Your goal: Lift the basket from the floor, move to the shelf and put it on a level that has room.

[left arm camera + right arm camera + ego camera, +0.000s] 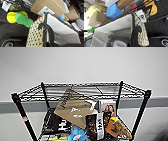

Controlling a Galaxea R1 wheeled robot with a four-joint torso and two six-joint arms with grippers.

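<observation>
Cream wicker of the basket [37,36] fills both wrist views, its dark loop handles close to each camera and its white lining open beside boxes on a crowded tier. Whether either gripper is clenched cannot be told. Judged step: carrying at the shelf [120,94]; the crowded top level [82,89] requires raising the basket first.

Storage rm, wire shelf [82,89] w/ cardboard boxes [50,6], plain wall [82,62]
</observation>
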